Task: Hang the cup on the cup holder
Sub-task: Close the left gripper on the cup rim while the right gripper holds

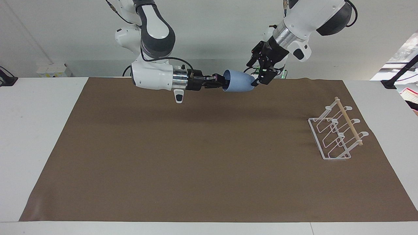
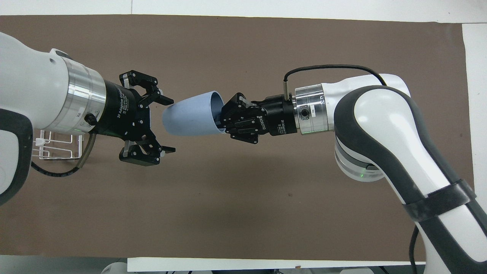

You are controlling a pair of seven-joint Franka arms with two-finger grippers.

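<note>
Cup (image 2: 192, 114) | rim clenched by right gripper (image 2: 228, 121) | base between left gripper (image 2: 167, 125) spread jaws

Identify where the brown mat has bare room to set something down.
Bare: the brown paper mat from below the held light-blue plastic cup to its edge farthest from the robots. Crowded: the white wire cup holder at the left arm's end, and around the cup, where both end effectors meet.

A brown mat (image 1: 196, 156) covers a white table (image 1: 36, 130) before a plain white wall (image 1: 212, 36).

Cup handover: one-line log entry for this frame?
phase: handover | right gripper: holds cup by rim | left gripper: open at cup base | cup holder: empty
</note>
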